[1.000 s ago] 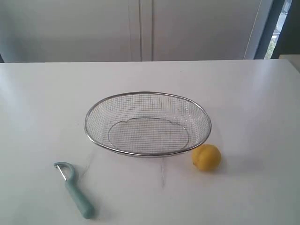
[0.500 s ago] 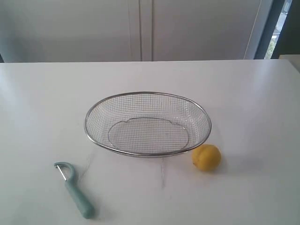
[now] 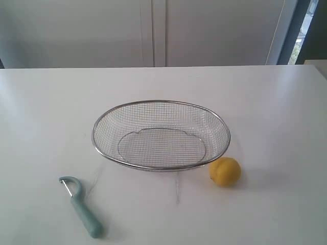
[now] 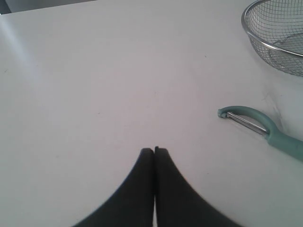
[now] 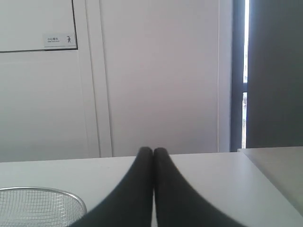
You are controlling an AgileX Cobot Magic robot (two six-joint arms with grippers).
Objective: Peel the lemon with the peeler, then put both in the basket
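Observation:
In the exterior view the wire-mesh basket (image 3: 161,103) stands in the middle of the white table. The yellow lemon (image 3: 225,171) rests on the table just off its front right rim. Off the basket's front left lies the teal peeler (image 3: 82,206), looped head pointing away from the front edge. Neither arm shows in that view. My left gripper (image 4: 154,150) is shut and empty, over bare table, with the peeler (image 4: 262,131) and the basket (image 4: 274,45) off to one side. My right gripper (image 5: 153,151) is shut and empty, the basket's rim (image 5: 71,196) beside it.
A pale panelled wall (image 3: 153,30) with a dark window strip (image 3: 299,30) runs behind the table. The table's far edge (image 3: 163,67) runs along it. In the right wrist view a second surface (image 5: 279,170) adjoins the table's corner.

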